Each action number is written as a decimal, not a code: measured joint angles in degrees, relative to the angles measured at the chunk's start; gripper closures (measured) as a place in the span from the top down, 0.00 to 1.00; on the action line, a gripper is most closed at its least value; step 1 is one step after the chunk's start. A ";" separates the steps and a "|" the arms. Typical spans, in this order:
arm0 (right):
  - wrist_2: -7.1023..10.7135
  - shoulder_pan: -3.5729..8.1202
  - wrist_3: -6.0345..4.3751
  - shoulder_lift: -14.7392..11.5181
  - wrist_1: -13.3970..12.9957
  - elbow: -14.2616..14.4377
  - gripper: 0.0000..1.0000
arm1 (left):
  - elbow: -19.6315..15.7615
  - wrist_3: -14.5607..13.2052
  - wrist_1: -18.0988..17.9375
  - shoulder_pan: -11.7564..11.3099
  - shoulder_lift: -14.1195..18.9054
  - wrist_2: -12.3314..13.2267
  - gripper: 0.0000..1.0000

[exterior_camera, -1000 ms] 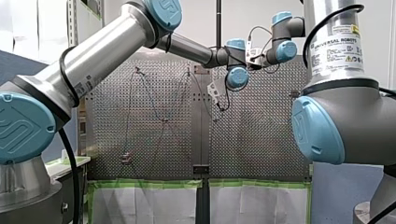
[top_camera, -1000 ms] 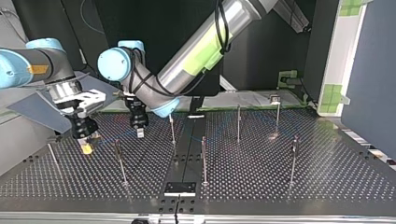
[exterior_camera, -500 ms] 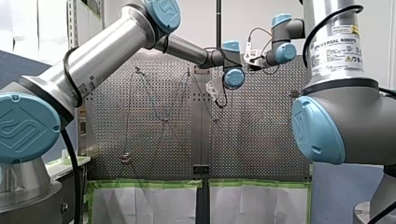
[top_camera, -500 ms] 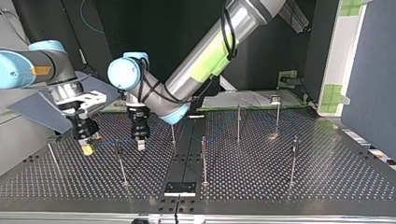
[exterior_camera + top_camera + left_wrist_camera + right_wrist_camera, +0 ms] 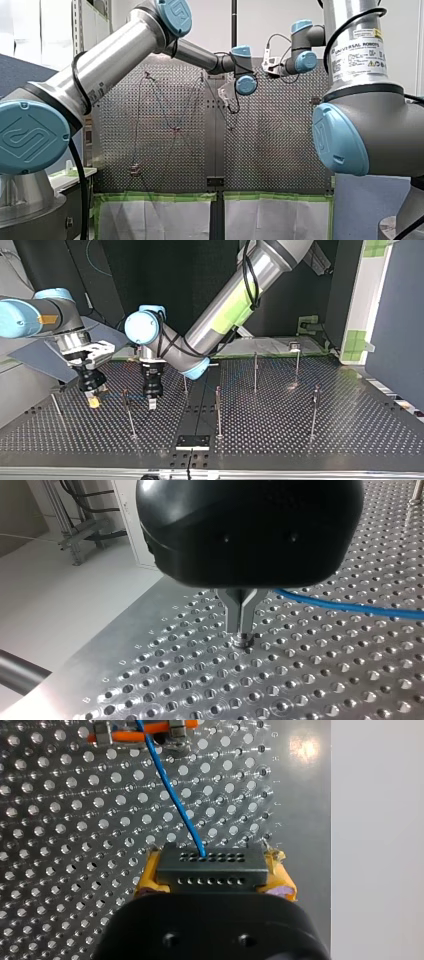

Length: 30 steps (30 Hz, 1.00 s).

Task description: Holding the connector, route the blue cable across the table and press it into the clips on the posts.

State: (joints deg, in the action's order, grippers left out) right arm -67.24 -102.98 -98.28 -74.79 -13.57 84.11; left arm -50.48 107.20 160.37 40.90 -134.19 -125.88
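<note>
In the right wrist view my right gripper (image 5: 212, 872) is shut on the dark grey connector (image 5: 210, 865), with its yellow pads on both sides. The blue cable (image 5: 170, 790) runs from the connector's face to an orange clip (image 5: 135, 735) ahead. At the top view's left this gripper (image 5: 93, 401) hangs low over the perforated table (image 5: 280, 435). My left gripper (image 5: 151, 403) points straight down beside it, near a thin post (image 5: 129, 412). Its metal fingers (image 5: 235, 617) stand together just above the plate in the left wrist view, nothing between them. The cable (image 5: 350, 607) passes behind them, apart.
Several thin posts stand across the table, among them one in the middle (image 5: 218, 410) and one at the top view's right (image 5: 314, 410). A black plate (image 5: 192, 441) lies at the near edge. A white panel with green tape (image 5: 367, 300) stands at the far right.
My left arm has swung its gripper nearer the top view's camera and lower, close to the post. My right gripper has barely moved and keeps the connector.
</note>
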 joint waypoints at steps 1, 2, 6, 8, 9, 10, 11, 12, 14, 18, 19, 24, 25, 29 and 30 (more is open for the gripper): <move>-0.01 0.02 0.00 0.00 -0.02 0.01 0.00 | -0.01 0.02 0.23 0.00 -0.01 0.08 0.11; -0.01 0.02 0.00 0.00 -0.04 0.00 0.00 | -0.01 0.06 0.52 0.03 0.00 0.19 0.21; 0.00 0.02 0.00 0.01 -0.06 -0.01 0.00 | 0.00 0.17 2.09 0.49 0.03 0.81 0.42; 0.00 0.02 0.00 0.02 -0.06 0.01 0.00 | -0.01 0.27 2.84 0.72 0.03 0.91 0.65; 0.00 0.02 0.00 0.02 -0.06 0.02 0.00 | -0.02 0.42 3.48 0.86 0.03 0.89 0.65; 0.00 0.02 0.01 0.02 -0.04 0.00 0.00 | -0.02 0.56 3.96 0.96 0.03 0.88 0.75; 0.00 0.02 0.01 0.02 -0.02 0.01 0.00 | -0.02 0.68 4.44 1.04 0.03 0.84 0.91; 0.00 0.02 0.02 0.01 -0.01 0.00 0.00 | -0.03 0.80 5.07 1.14 0.04 0.74 0.91; 0.04 0.02 0.05 0.01 0.01 0.01 0.00 | -0.03 0.91 5.95 1.23 0.04 0.39 1.00; 0.05 0.06 0.06 0.01 0.02 0.00 0.00 | -0.03 1.01 7.98 1.29 0.04 -0.67 1.00; 0.06 0.05 0.05 0.01 0.02 0.00 0.00 | -0.03 1.10 8.42 1.29 0.04 -0.77 1.00; 0.05 0.07 0.01 0.02 0.02 0.02 0.00 | -0.23 1.94 10.94 1.60 0.34 -1.03 1.00; 0.06 0.06 0.00 0.02 0.02 0.02 0.00 | -0.46 2.09 11.38 1.74 0.59 -1.10 1.00; 0.08 0.08 0.00 0.02 0.08 0.03 0.00 | -2.07 2.36 12.49 2.03 2.24 -0.91 1.00; 0.09 0.08 0.00 0.01 0.09 0.03 0.00 | -2.65 2.27 12.29 2.09 2.83 -0.56 1.00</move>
State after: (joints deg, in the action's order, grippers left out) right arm -67.16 -102.90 -98.28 -74.77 -13.48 84.15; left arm -53.13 109.46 172.66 42.99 -131.36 -126.44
